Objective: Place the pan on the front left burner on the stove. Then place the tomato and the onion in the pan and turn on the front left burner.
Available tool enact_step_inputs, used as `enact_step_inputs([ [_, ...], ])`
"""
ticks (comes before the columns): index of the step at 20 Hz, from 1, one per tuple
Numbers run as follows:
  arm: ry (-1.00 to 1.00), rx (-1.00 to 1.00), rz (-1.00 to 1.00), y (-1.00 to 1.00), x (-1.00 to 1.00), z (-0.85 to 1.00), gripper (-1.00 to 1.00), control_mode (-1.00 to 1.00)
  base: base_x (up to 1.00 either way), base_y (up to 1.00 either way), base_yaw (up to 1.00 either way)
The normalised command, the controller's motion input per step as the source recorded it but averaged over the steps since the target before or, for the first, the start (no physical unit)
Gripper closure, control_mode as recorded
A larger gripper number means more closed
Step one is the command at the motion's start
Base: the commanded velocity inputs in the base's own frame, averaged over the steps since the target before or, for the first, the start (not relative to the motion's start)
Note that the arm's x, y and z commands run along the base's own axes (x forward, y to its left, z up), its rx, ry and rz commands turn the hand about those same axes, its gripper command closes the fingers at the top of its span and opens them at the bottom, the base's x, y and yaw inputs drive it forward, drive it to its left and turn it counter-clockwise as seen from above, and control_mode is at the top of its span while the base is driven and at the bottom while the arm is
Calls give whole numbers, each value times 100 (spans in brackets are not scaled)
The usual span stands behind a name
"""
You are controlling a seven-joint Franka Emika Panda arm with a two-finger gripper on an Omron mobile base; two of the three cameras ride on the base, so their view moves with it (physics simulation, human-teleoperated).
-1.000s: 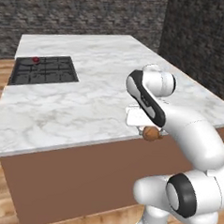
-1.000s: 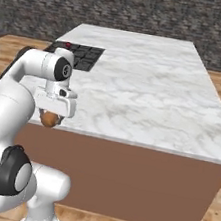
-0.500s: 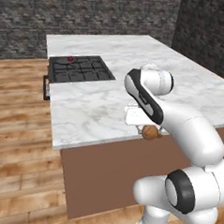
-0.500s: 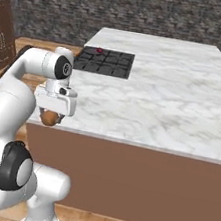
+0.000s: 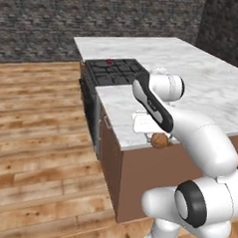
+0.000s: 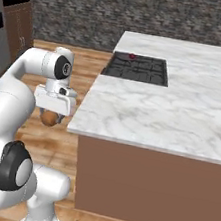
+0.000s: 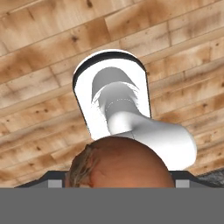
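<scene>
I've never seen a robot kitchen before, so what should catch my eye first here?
First, the big white arm, whose gripper holds the onion, a tan-brown ball, out over the wooden floor beside the marble-topped island. Next, the tomato, a small red ball, sits on the black stove set into the island's left side.

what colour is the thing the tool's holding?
Tan to orange-brown: it is the onion, clamped in the tool. Best seen in the hand view.
</scene>
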Motion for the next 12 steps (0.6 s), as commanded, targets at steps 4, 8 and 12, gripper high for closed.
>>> enact_step_inputs([
  [4,0,0,0,0,0,0,100,100,0,100,0],
  [8,0,0,0,0,0,0,100,100,0,100,0],
  [12,0,0,0,0,0,0,100,100,24,79,0],
])
